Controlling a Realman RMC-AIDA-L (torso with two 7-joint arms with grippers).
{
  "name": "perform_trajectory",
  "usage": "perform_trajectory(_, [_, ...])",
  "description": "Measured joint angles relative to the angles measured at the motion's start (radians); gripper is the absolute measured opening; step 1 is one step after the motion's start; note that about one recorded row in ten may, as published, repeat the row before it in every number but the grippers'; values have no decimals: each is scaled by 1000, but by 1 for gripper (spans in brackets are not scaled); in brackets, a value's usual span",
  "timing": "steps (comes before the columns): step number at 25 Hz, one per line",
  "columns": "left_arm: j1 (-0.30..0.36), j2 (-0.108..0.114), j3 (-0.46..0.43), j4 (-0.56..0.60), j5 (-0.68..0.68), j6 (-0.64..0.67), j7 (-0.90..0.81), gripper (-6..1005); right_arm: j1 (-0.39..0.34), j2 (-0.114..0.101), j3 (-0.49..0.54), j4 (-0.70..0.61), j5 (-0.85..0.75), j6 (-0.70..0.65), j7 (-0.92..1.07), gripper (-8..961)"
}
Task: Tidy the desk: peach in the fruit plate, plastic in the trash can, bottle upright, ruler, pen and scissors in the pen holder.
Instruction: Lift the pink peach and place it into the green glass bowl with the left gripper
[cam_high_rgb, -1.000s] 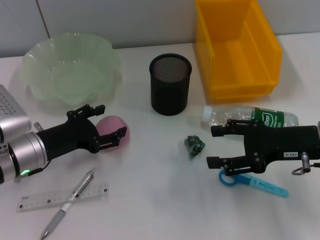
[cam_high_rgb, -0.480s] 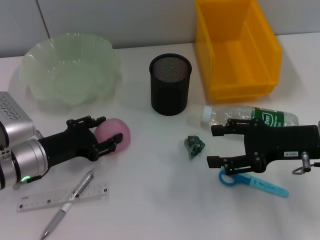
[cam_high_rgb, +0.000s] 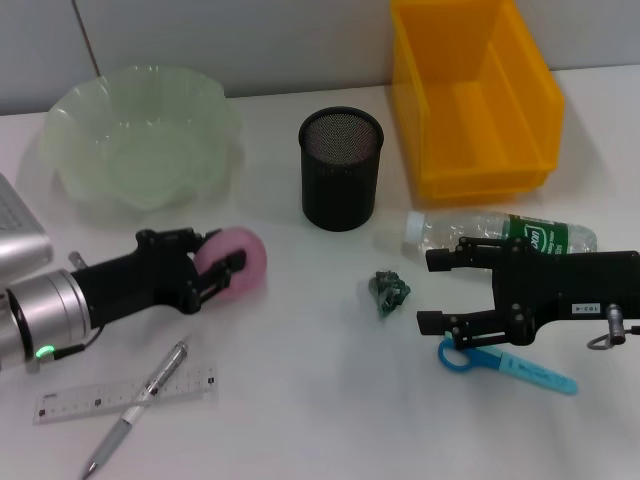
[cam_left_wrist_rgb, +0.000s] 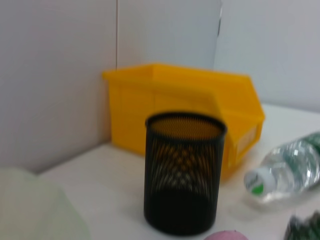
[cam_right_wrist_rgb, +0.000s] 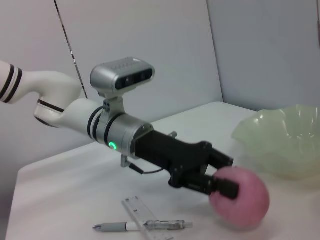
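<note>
While the ruler (cam_high_rgb: 125, 393) and pen (cam_high_rgb: 137, 407) lie untouched at the lower left, the peach (cam_high_rgb: 238, 263) is seen clasped between the fingers of the left gripper (cam_high_rgb: 215, 266), left of centre on the desk (cam_high_rgb: 300, 400). The peach step is judged in hand. Right of centre, the right gripper (cam_high_rgb: 440, 290) is held spread over the scissors (cam_high_rgb: 508, 364). Next, a lift toward the fruit plate (cam_high_rgb: 140, 140), upper left, is called for.

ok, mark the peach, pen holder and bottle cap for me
peach (cam_high_rgb: 243, 262), head view, exposed pink side facing away from the left arm
pen holder (cam_high_rgb: 340, 185), head view, middle of the black mesh wall
bottle cap (cam_left_wrist_rgb: 256, 183), left wrist view, white-and-green end face
</note>
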Motion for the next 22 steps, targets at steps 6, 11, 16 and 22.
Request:
perform_trajectory(6, [21,2,-2,105,-77,58,-60,362,-1,0,0,-2,2,-5,0,844])
perform_trajectory(11, [18,2,-20,135,-221,16,-47,332,-2,0,0,-2,4,-7,0,844])
perform_trajectory(16, [-32,3,-33,145,-290,-137,-37,284,-2,0,0,-2,5,-10,0,844])
perform_trajectory(22, [-84,-3,-34,129,-319,-309,-5,303,0,0,0,-2,5,-21,0,844])
